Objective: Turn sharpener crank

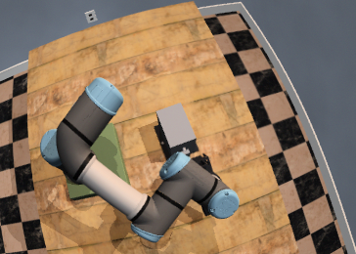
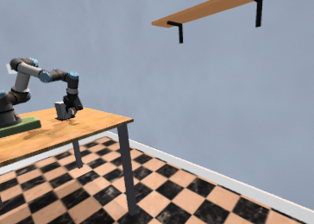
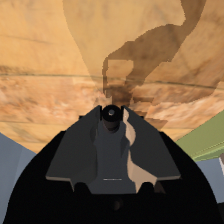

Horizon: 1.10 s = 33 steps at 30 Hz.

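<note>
The sharpener (image 1: 175, 124) (image 2: 60, 110) is a grey box with a black lower part. It stands on the wooden table (image 1: 147, 50) (image 2: 99, 119). Its crank is on the near side, mostly hidden under the arm's wrist in the top view. In the wrist view the crank's round dark knob (image 3: 111, 114) sits between the two dark fingers. My gripper (image 3: 111, 106) (image 2: 72, 110) is shut on this crank handle, right beside the sharpener. The sharpener's body does not show in the wrist view.
The arm's green base mat (image 1: 110, 154) (image 2: 23, 125) lies at the table's left. The arm's elbow and wrist span the table's front half. The table's right edge is close to the wrist. A wall shelf (image 2: 216, 5) hangs high up, far away.
</note>
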Each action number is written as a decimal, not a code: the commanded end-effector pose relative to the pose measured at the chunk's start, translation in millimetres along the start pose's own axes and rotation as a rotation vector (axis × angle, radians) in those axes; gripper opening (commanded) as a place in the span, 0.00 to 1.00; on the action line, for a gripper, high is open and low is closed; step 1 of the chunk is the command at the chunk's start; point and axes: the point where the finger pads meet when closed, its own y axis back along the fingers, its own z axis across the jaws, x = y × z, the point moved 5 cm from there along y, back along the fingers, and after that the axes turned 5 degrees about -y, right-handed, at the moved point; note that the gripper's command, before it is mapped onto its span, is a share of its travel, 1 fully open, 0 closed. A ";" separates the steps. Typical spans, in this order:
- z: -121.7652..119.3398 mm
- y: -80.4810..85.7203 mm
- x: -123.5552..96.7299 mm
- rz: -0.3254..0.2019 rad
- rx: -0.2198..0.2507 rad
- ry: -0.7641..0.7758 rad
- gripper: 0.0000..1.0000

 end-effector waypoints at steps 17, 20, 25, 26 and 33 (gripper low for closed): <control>19.7 3.9 0.1 0.002 0.002 0.001 0.09; 24.2 5.5 -0.4 0.002 0.002 0.001 0.09; 29.2 7.9 -1.4 0.002 0.002 0.001 0.09; 30.2 8.4 -1.6 0.002 0.002 0.001 0.09; 35.8 11.9 -3.1 0.002 0.002 0.001 0.09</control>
